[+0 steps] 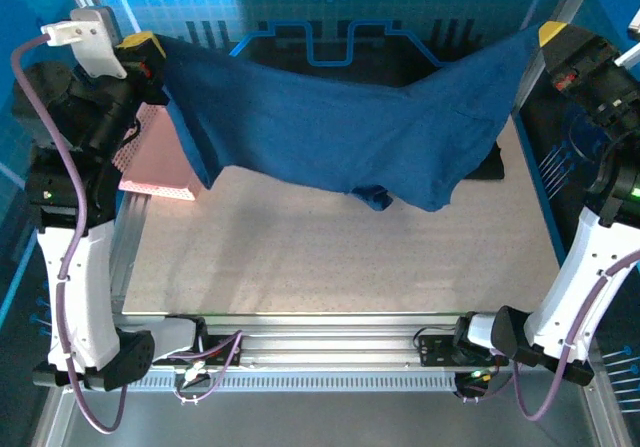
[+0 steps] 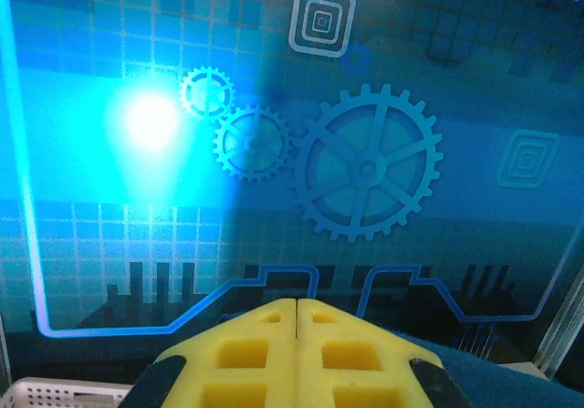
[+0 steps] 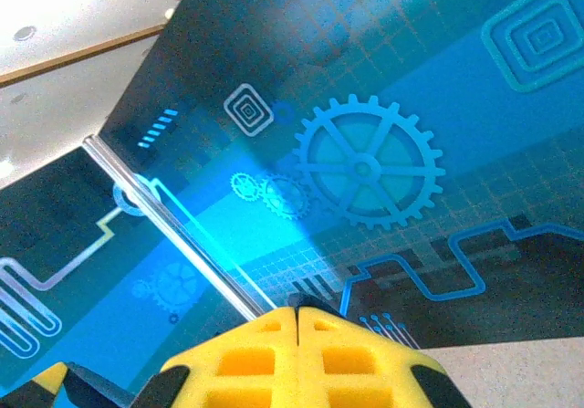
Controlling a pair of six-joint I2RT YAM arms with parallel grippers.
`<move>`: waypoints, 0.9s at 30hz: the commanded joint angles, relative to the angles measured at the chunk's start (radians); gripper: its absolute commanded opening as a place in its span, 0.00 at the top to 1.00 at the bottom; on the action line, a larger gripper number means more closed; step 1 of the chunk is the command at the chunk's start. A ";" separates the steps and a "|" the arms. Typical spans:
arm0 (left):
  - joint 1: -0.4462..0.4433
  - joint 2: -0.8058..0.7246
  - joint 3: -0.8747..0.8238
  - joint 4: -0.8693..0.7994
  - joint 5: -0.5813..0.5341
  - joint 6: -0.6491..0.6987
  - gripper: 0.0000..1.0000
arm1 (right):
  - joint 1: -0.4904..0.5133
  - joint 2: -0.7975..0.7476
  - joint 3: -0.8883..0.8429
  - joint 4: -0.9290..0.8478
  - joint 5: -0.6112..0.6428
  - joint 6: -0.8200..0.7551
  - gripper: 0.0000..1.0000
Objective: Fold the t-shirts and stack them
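The navy t-shirt (image 1: 330,127) hangs stretched above the counter (image 1: 330,257), pinched by the left end effector (image 1: 140,43) and right end effector (image 1: 552,34) (jaws pressed together on cloth), so uneven lowering could bunch its sagging middle or free a corner.

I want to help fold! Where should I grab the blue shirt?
Probably the sagging bottom edge of the blue shirt, reaching from the near side. The left hand and right hand pinch its upper ends, so that low middle hangs free above the table.
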 commanded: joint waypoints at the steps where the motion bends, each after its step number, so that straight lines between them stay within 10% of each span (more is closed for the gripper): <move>1: 0.011 0.000 0.050 0.034 -0.025 0.030 1.00 | -0.016 0.055 0.109 -0.029 -0.018 0.048 1.00; 8: 0.011 0.001 0.119 0.041 -0.021 0.037 1.00 | -0.017 0.172 0.380 -0.042 -0.053 0.119 1.00; 27: 0.007 -0.167 0.127 0.035 0.030 0.047 1.00 | -0.066 0.034 0.413 0.064 -0.092 0.279 1.00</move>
